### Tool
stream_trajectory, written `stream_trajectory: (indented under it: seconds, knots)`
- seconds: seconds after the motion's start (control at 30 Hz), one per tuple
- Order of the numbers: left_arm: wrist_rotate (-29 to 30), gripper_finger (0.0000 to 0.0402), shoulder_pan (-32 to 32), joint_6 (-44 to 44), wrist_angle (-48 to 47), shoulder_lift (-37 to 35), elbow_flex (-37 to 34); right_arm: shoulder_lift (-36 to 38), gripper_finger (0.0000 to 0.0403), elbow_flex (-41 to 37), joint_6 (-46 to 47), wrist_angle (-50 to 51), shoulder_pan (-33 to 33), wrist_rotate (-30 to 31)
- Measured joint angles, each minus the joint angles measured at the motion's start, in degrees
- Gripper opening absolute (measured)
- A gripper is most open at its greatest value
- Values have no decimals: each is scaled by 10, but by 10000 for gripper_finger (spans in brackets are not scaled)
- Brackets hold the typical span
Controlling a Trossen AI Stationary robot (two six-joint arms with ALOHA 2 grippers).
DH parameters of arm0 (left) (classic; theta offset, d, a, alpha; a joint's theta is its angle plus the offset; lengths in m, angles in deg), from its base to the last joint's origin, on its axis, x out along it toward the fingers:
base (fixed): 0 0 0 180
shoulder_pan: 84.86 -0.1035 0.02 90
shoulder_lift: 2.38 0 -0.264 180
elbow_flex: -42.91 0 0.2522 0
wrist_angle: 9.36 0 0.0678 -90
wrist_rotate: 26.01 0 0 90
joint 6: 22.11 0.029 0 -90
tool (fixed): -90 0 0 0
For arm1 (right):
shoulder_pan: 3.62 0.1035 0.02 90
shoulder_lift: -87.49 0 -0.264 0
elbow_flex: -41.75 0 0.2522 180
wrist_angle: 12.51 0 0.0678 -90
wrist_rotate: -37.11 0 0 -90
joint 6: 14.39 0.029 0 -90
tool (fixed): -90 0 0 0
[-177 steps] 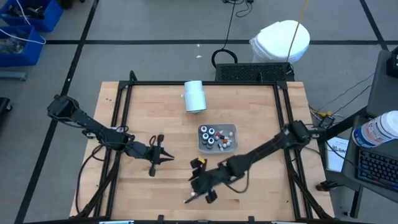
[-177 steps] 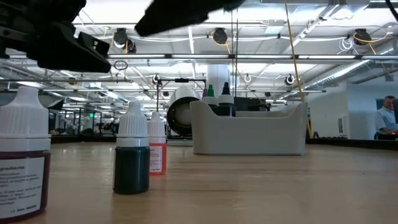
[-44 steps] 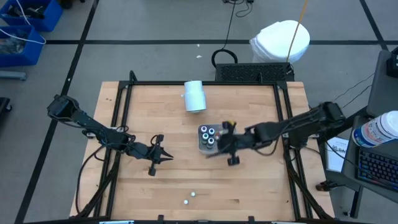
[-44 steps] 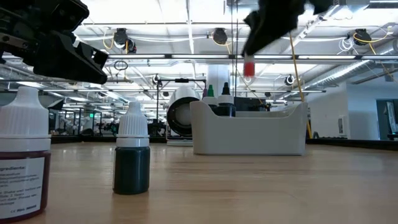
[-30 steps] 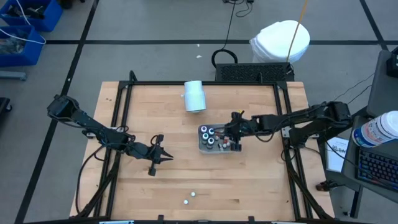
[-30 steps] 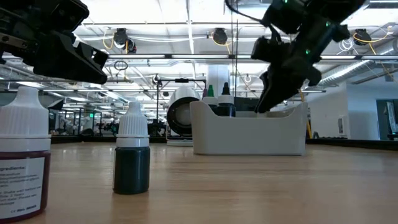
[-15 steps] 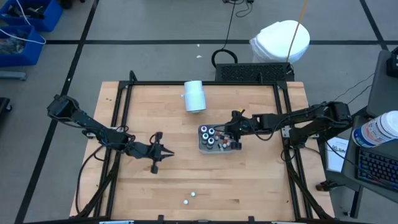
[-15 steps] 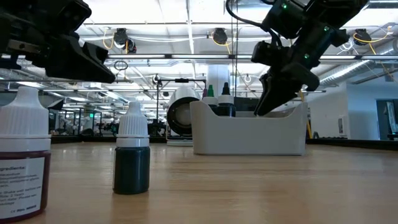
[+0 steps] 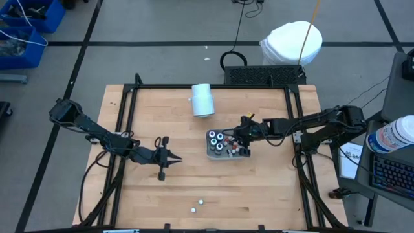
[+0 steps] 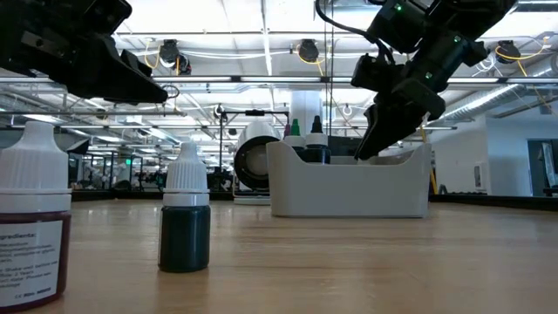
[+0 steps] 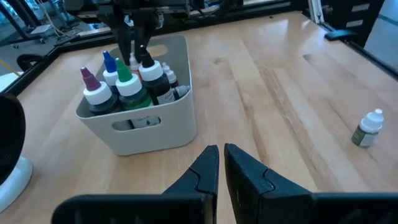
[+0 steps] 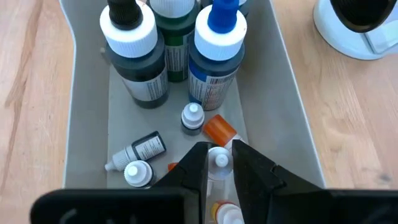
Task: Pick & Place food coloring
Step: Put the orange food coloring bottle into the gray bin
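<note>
The table [image 9: 259, 194] carries a grey tray [image 9: 240, 134] near its centre, where bottles are collected. The right gripper [image 12: 217, 163] hangs inside it, at the 3 o'clock side, fingers pinching a small bottle [image 12: 219, 158], probably to drop it. The left gripper [image 9: 172, 160] waits clenched at 9 o'clock. Two small bottles [image 9: 201, 201] remain at 6 o'clock.

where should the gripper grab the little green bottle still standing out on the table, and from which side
Grip the small green bottle across its dark body, just below the white cap, descending from above. It stands upright on bare wood with only one other bottle nearby, and the tapered cap would probably slip between the fingers.
</note>
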Motion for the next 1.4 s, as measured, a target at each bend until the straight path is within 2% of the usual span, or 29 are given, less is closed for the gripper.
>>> stream_trajectory:
  seconds: [1.1, 1.23, 1.4]
  knots:
    - [1, 35, 0, -6, 14, 0, 0, 0, 50, 1, -21, -1, -4, 3]
    - [1, 35, 0, -6, 13, 0, 0, 0, 50, 1, -17, 0, -8, 33]
    - [1, 35, 0, -5, 12, 0, 0, 0, 50, 1, -16, 0, -7, 30]
